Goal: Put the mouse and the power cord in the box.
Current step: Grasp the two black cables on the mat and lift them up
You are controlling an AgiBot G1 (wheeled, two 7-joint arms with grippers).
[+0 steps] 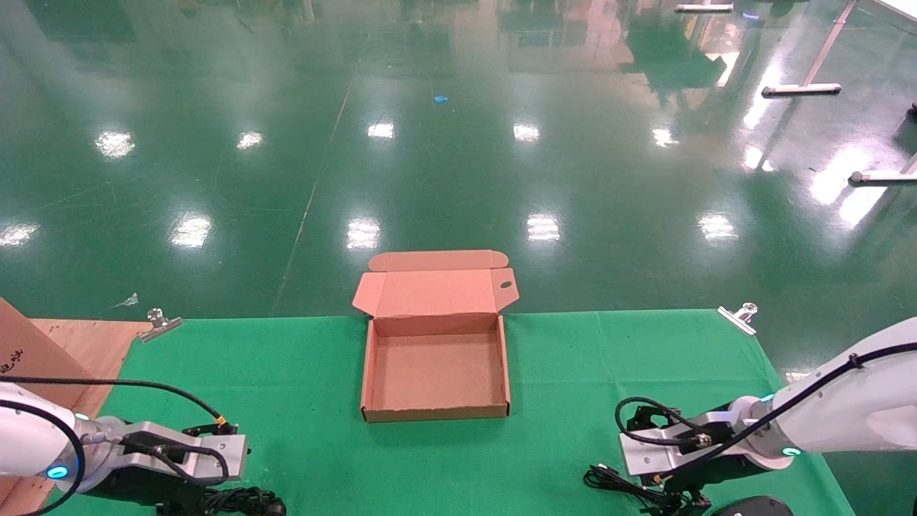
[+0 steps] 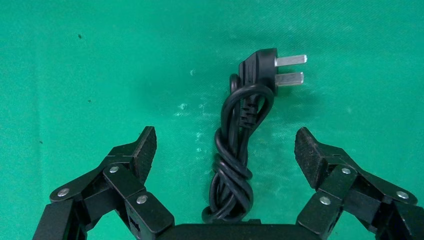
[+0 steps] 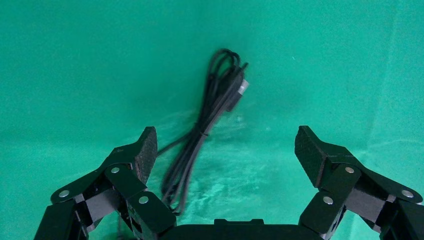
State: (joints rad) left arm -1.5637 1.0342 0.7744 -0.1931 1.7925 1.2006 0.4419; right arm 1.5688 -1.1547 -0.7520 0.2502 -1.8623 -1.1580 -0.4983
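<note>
— Cardboard box (image 1: 435, 373) sits empty, mid-surface. Nothing packed yet?
— Nothing. Left end effector (image 2: 225, 150) gapes wide over the power cord (image 2: 239, 145); right end effector (image 3: 225, 150) wide above the mouse (image 1: 752, 507) cable.

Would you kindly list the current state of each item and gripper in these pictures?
Shallow brown cardboard box: lid flap open, nothing inside.
Thick black power cord: bundled, lying on the green cloth, not gripped.
Black mouse: on the cloth at the near edge, thin cable bundled, not gripped.
Left gripper: open, astride the power cord.
Right gripper: open, over the mouse's cable.
</note>
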